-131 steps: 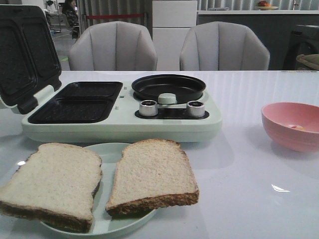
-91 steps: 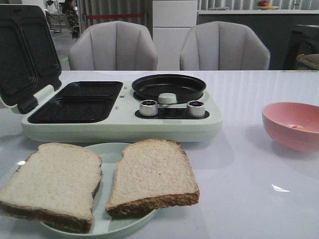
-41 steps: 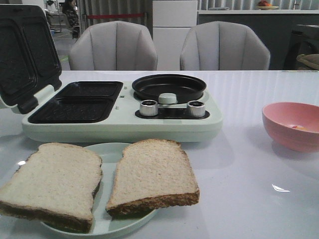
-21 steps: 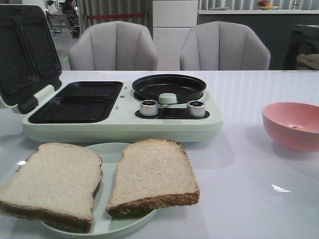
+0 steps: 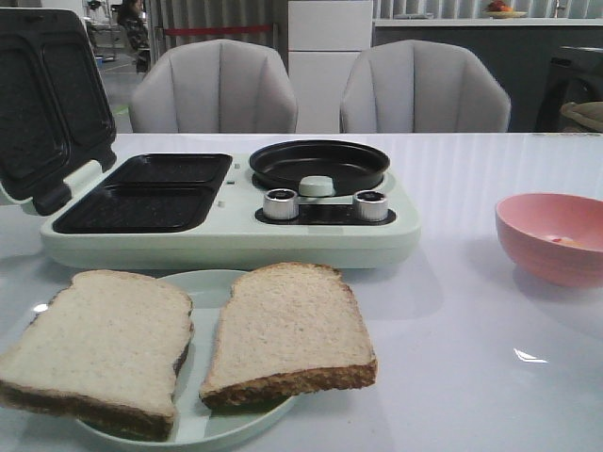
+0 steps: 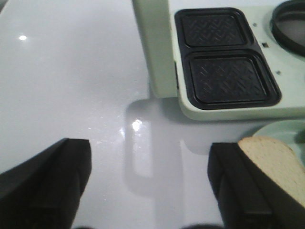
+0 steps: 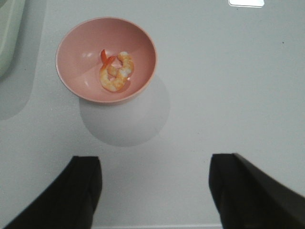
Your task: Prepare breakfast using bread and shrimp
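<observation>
A glossy white table [image 5: 471, 377] carries everything, with two grey chairs [image 5: 215, 87] behind it and a counter along the far wall. The left gripper [image 6: 150, 183], fingers spread wide over bare tabletop, has the mint-green breakfast maker [image 6: 157, 52] ahead of it; its two dark griddle wells [image 6: 224, 57] are uncovered. Two slices of bread [image 5: 287, 330] lie on one pale green plate [image 5: 207, 422], one slice edge just beside a finger. The right gripper [image 7: 155, 188], also parted, holds nothing; ahead sits one pink bowl [image 7: 138, 43] containing two shrimp [image 7: 116, 71].

Dining room: upholstered chairs [image 5: 215, 87], table [image 5: 471, 311], breakfast maker [image 5: 231, 202].
</observation>
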{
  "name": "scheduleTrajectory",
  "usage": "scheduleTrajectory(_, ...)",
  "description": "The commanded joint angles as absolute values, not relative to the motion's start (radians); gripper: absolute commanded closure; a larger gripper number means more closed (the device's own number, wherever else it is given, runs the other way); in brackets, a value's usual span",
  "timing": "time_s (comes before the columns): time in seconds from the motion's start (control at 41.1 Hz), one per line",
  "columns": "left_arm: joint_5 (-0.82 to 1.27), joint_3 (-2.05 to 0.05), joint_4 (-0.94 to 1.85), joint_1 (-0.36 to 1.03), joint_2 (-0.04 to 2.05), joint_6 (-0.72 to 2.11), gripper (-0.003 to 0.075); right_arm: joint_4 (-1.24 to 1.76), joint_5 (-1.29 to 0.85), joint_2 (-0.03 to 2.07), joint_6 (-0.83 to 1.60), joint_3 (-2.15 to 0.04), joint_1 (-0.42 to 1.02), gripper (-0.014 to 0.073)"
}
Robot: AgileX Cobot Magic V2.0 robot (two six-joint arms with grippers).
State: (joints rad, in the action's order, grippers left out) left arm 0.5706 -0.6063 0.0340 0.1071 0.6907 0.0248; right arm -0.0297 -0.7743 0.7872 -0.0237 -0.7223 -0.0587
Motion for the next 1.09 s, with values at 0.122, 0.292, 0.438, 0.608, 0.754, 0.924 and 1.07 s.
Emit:
scheduleTrajectory(0.122, 0.646, -0.720, 0.045, 0.208, 0.777, 0.044, 0.0147, -0.046, -0.703, 0.787, -0.015, -0.758, -0.058, 0.0007)
scheduleTrajectory(0.292, 0.663, -0.751, 0.045, 0.299, 0.836, 0.162, 0.0147, -0.046, -0.703, 0.787, -0.015, -0.758, -0.058, 0.0007)
scheduleTrajectory(0.438, 0.671, -0.749, 0.007, 0.446, 0.854, 0.222, 0.0147, -0.046, -0.703, 0.787, -0.015, -0.758, -0.058, 0.0007)
scheduleTrajectory(0.608, 0.684, -0.726, -0.167, 0.674, 0.854, 0.222, 0.0147, -0.046, -0.702, 0.787, -0.015, -0.758, -0.058, 0.0007)
scheduleTrajectory(0.754, 0.682, -0.630, -0.310, 0.869, 0.867, 0.182, 0.0147, -0.046, -0.702, 0.787, -0.015, -0.758, -0.058, 0.0007)
scheduleTrajectory(0.924, 0.691, -0.506, -0.671, 1.118, 0.908, -0.073, 0.0147, -0.046, -0.696, 0.787, -0.015, -0.758, -0.058, 0.0007)
scheduleTrajectory(1.07, 0.768, -0.451, -0.952, 1.284, 0.999, -0.270, 0.0147, -0.046, -0.694, 0.787, -0.015, -0.758, -0.058, 0.0007)
